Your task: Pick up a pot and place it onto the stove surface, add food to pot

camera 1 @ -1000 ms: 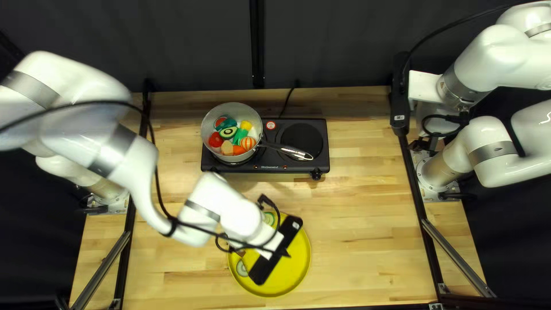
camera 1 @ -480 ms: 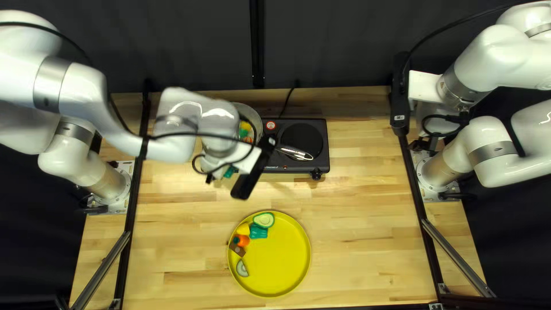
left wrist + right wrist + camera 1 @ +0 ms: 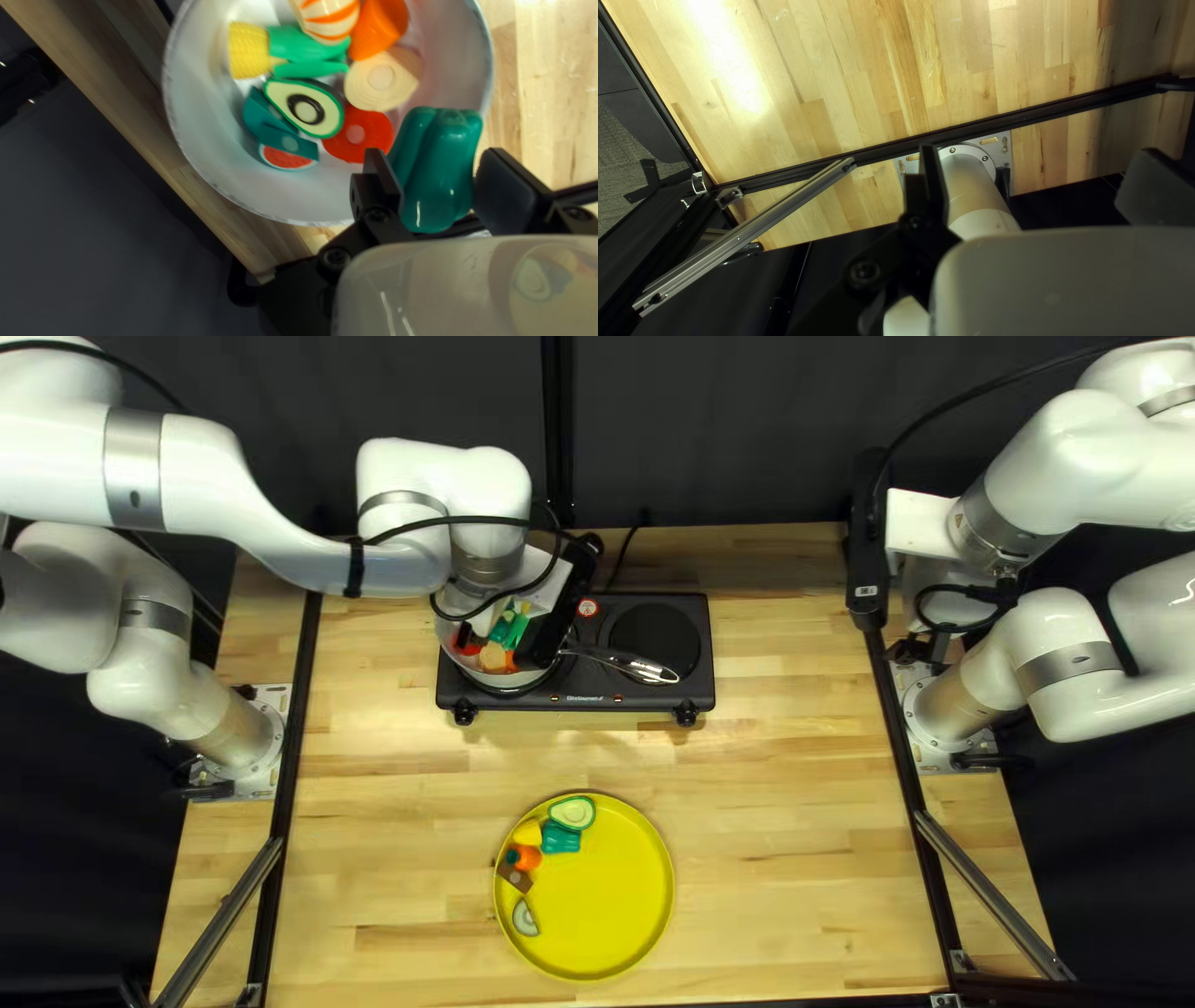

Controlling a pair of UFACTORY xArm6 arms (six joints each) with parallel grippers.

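Pot of toy food sits on a black stove, beneath the left gripper. A yellow plate shares the wooden table, backed by a dark curtain. The left gripper's fingers, partly parted, clasp a green pepper; the right gripper, spread wide, grasps nothing.

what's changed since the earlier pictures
My left gripper moved from over the yellow plate toward the table's far edge, to above the pot, now clamping a teal pepper; when it took hold is hidden. Pot, stove, plate and right gripper stayed put.
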